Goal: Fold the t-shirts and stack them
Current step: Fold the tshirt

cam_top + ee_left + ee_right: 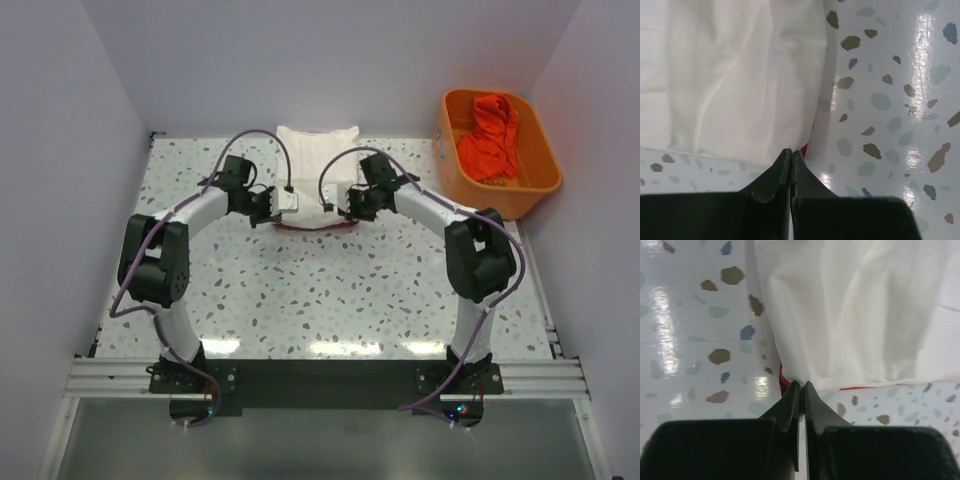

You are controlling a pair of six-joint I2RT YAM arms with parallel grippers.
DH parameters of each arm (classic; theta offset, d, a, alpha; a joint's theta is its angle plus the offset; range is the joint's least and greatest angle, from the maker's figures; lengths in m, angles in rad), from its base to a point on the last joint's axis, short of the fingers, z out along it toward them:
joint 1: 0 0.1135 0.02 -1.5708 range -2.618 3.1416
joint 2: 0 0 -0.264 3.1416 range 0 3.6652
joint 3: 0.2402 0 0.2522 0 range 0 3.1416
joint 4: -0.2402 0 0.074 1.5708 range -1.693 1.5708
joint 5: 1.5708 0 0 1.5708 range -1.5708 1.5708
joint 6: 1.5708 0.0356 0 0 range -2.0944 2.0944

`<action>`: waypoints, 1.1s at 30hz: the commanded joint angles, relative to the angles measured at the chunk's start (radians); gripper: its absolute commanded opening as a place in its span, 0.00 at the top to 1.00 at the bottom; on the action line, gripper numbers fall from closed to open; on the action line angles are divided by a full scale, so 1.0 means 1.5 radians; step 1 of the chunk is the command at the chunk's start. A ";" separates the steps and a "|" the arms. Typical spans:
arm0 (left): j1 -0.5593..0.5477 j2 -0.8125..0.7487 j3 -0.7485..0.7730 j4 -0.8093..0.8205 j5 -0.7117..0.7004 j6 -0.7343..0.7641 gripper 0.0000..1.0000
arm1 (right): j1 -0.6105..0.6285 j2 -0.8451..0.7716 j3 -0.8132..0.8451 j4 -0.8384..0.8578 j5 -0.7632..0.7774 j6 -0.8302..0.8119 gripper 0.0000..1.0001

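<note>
A white t-shirt (316, 158) lies partly folded on the speckled table (300, 290) at the middle back, with a thin red edge showing along its near hem. My left gripper (283, 207) is at the shirt's near left corner. In the left wrist view its jaws (792, 151) are shut, with the white cloth (740, 75) and a sliver of red meeting the tips. At the near right corner is my right gripper (345, 207). In the right wrist view it (801, 384) is shut on the corner of the cloth (860, 305).
An orange plastic tub (520, 195) stands at the back right with a crumpled orange-red garment (490, 135) inside. White walls close in the table on the left, back and right. Both arms arch inward over the middle of the table.
</note>
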State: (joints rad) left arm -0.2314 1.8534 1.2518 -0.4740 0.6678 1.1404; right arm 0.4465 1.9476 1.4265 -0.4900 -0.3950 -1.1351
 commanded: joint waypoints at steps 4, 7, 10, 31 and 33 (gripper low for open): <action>0.010 -0.058 0.102 -0.024 0.040 -0.045 1.00 | -0.048 -0.061 0.102 -0.033 -0.040 -0.002 1.00; 0.009 -0.067 0.104 -0.047 0.042 -0.030 1.00 | -0.056 -0.060 0.121 -0.060 -0.053 -0.014 1.00; 0.001 -0.088 0.086 -0.096 0.047 -0.001 1.00 | -0.057 -0.086 0.100 -0.085 -0.070 -0.025 1.00; -0.099 -0.379 -0.001 -0.455 0.156 0.030 1.00 | -0.025 -0.414 -0.044 -0.476 -0.210 -0.057 1.00; -0.096 -0.345 0.018 -0.430 0.147 0.013 1.00 | -0.039 -0.374 -0.027 -0.483 -0.208 -0.076 1.00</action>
State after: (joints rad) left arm -0.3897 1.2739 1.2278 -1.1049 0.8852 1.2205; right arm 0.4225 1.3075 1.3476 -1.1538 -0.6922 -1.2163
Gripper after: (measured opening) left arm 0.021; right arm 0.027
